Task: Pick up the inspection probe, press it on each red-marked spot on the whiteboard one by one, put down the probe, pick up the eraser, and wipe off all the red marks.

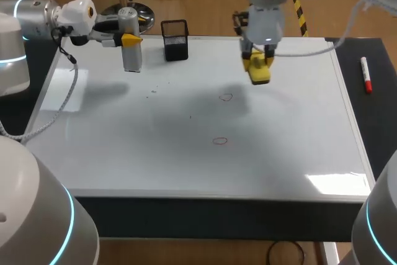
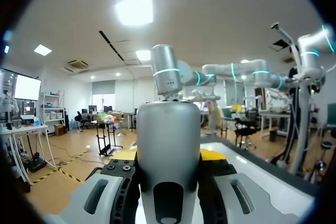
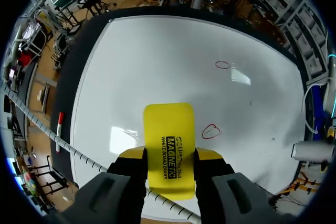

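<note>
Right wrist view: black-lettered yellow eraser [image 3: 169, 145]

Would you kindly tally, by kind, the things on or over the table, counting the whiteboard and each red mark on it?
whiteboard: 1
red marks: 2
inspection probe: 1
eraser: 1
red marker: 1
black mesh pen holder: 1
Total: 7

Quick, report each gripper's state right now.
Left gripper: closed, holding the probe.
Right gripper: closed, holding the eraser.
</note>
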